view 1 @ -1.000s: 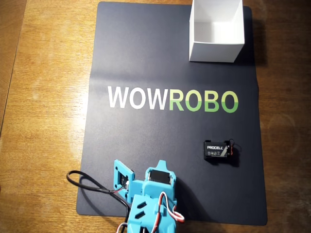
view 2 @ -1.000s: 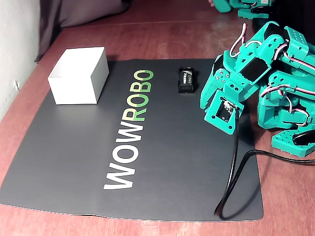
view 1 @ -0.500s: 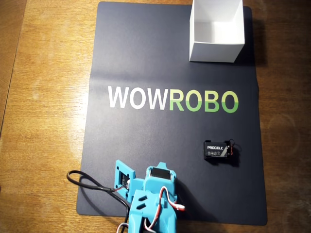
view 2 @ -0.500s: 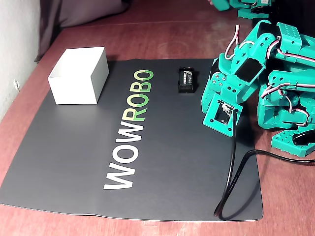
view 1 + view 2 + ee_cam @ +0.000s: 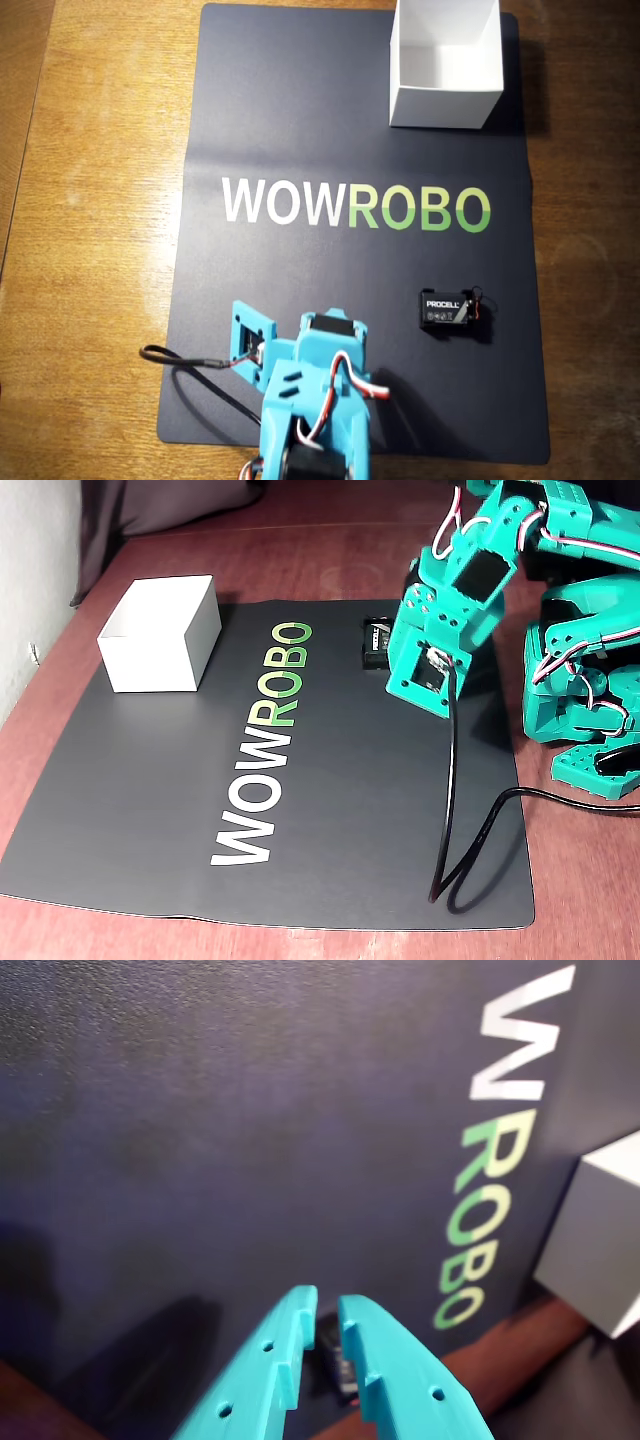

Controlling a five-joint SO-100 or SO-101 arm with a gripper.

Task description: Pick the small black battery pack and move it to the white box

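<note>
Battery (image 5: pixel 446 310) lies flat on the dark mat (image 5: pixel 300 120), right of centre in the overhead view, below the "ROBO" lettering, label up, wires at its right end. Box (image 5: pixel 444 62) sits at the mat's top right corner, well apart from the battery. Gripper (image 5: pixel 328 1310) hangs above the mat, fingers nearly closed with a narrow gap, holding nothing. In the wrist view a dark object shows just past the fingertips, too blurred to identify.
</note>
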